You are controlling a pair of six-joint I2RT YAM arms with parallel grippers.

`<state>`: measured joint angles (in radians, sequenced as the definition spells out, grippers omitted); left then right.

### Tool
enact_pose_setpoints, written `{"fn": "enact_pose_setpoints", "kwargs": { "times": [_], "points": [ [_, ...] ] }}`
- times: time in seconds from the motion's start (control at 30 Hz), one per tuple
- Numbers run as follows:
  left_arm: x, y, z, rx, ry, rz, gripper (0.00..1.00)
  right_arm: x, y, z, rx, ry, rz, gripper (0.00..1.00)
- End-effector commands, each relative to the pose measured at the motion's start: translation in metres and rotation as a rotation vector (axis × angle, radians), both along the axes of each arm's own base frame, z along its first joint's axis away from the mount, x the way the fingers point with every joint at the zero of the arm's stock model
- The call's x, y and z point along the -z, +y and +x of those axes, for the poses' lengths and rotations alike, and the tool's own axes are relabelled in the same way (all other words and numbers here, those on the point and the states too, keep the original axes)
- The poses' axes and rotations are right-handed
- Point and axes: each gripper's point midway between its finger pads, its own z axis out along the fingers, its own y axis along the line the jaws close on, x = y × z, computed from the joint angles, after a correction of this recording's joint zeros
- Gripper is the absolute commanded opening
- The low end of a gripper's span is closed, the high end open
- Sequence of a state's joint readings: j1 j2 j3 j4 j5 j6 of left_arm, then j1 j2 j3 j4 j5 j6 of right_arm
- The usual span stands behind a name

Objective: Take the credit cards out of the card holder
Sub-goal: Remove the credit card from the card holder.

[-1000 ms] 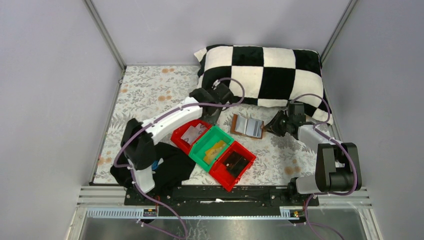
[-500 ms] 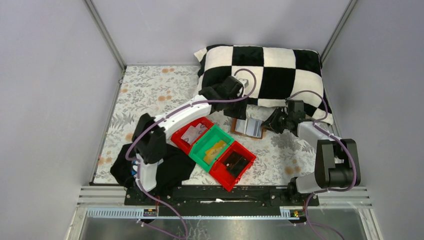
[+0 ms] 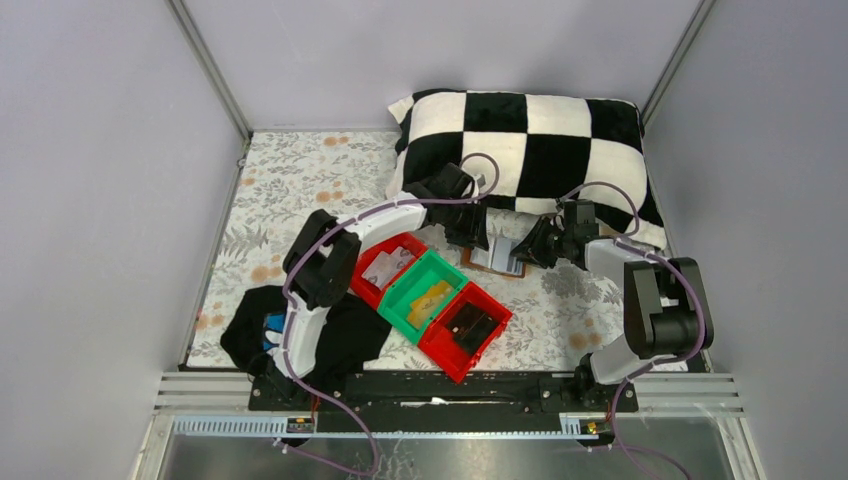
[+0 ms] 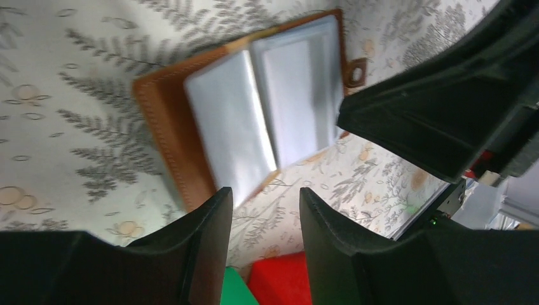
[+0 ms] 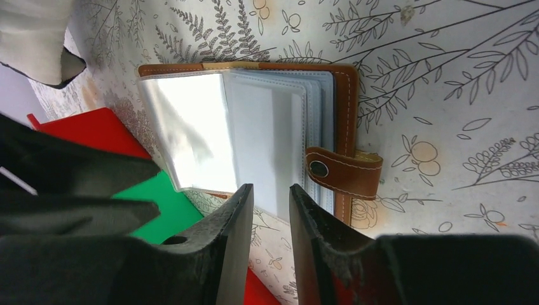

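The card holder [image 4: 191, 133] lies open on the floral cloth, brown outside, with pale grey-blue sleeves [image 5: 267, 127] fanned up and a snap strap [image 5: 343, 168] at its right edge. In the top view the card holder [image 3: 497, 260] is half covered by both grippers. My left gripper [image 4: 266, 196] hangs open just above its near edge, nothing between the fingers. My right gripper [image 5: 270, 189] is open by a narrow gap at the sleeves' lower edge and grips nothing. Whether credit cards sit in the sleeves cannot be told. Pale packets lie in the far red bin.
Three joined bins stand left of the holder: a red bin [image 3: 400, 247], a green bin [image 3: 405, 300] with a yellow-tan piece, and a red bin [image 3: 495, 312] with a black boxy object. A checkered pillow [image 3: 530, 150] lies behind. A black cloth [image 3: 335, 335] lies by the left base.
My left arm has swung right from beside the bins to over the card holder. The right gripper has crept left onto the holder's edge and opened slightly.
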<state>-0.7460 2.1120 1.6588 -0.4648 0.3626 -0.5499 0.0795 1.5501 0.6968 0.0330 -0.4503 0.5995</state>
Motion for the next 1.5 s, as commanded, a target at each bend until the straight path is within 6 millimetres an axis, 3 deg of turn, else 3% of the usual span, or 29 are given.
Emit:
{"fn": "enact_pose_setpoints", "kwargs": {
  "times": [0.0, 0.3, 0.5, 0.67, 0.8, 0.97, 1.3, 1.47],
  "points": [
    [0.003, 0.001, 0.013, -0.008, 0.011, -0.068, 0.47, -0.003, 0.008, 0.008, -0.023, -0.034, 0.016, 0.35],
    [0.032, 0.004, 0.012, 0.0, 0.053, -0.033, 0.47, 0.004, 0.003, 0.007, 0.011, -0.027, -0.007, 0.36],
    [0.032, 0.005, 0.013, 0.003, 0.05, -0.027, 0.47, 0.004, -0.005, -0.001, 0.039, -0.034, -0.042, 0.37],
    [0.007, 0.008, 0.021, -0.019, -0.024, -0.031, 0.47, 0.008, -0.002, -0.005, 0.027, -0.021, -0.028, 0.37],
    [-0.029, 0.004, 0.025, -0.021, -0.1, -0.067, 0.48, 0.0, -0.004, -0.005, 0.036, -0.049, -0.033, 0.37],
    [-0.052, -0.017, 0.011, 0.066, -0.076, -0.172, 0.51, -0.011, -0.004, -0.001, 0.04, -0.082, -0.027, 0.37],
    [-0.022, -0.023, 0.007, 0.072, -0.03, -0.155, 0.51, -0.009, 0.002, 0.001, 0.03, -0.068, 0.007, 0.37],
    [0.01, -0.015, 0.012, 0.048, -0.006, -0.096, 0.53, -0.005, 0.003, 0.001, 0.03, -0.058, 0.012, 0.37]
  ]
}}
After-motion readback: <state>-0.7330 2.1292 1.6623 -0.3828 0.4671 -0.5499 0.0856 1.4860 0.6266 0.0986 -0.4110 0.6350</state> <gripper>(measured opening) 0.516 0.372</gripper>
